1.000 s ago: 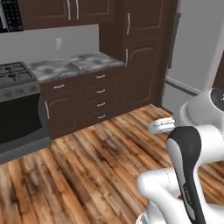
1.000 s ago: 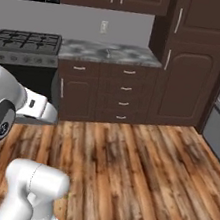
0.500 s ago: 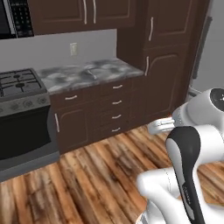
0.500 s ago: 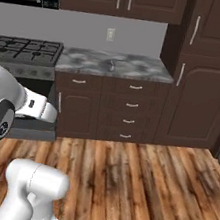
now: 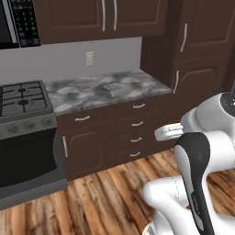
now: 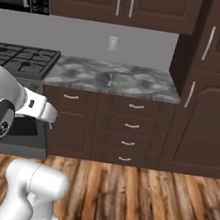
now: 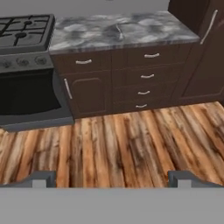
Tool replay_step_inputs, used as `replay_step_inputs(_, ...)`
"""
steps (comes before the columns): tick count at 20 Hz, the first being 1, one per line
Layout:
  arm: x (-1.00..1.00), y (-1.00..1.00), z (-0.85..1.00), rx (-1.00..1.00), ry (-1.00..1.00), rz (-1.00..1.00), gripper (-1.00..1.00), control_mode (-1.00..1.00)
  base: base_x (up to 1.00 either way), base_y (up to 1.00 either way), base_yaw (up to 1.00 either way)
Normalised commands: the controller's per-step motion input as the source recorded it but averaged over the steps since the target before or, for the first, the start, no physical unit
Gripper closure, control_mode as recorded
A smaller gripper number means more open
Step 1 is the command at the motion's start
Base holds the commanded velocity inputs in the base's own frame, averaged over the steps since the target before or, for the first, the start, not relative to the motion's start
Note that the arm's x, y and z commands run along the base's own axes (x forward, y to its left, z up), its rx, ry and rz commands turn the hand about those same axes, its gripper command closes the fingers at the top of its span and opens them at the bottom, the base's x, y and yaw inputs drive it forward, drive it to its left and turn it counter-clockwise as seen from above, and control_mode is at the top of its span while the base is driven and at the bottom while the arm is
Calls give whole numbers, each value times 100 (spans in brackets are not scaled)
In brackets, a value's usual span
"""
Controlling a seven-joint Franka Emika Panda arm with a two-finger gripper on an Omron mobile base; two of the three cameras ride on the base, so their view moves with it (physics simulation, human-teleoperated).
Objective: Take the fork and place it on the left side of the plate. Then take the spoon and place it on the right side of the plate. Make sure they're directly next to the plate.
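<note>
The hand (image 7: 112, 178) hangs wide open and empty, arm folded upright.

A grey marbled countertop (image 6: 136, 83) tops dark drawers (image 6: 128, 133) beside a gas stove (image 5: 20, 98), above a wooden floor (image 7: 118, 144).

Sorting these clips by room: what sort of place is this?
A home kitchen, rendered: a gas stove beside a marble countertop, dark wood cabinets and drawers, and a microwave above the stove.

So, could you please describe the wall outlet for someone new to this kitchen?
Find the grey marbled counter right of the stove. On the grey wall above it sits the outlet, a small pale upright plate, unlike the dark cabinets.
</note>
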Motion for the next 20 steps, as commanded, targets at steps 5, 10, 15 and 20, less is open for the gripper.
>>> replay_step_inputs(5,0,0,0,0,0,0,-100,100,100,-36,24)
replay_step_inputs(10,0,0,0,0,0,0,-100,100,100,-36,22)
replay_step_inputs(15,0,0,0,0,0,0,-100,100,99,-37,18)
replay_step_inputs(20,0,0,0,0,0,0,-100,100,86,-33,10)
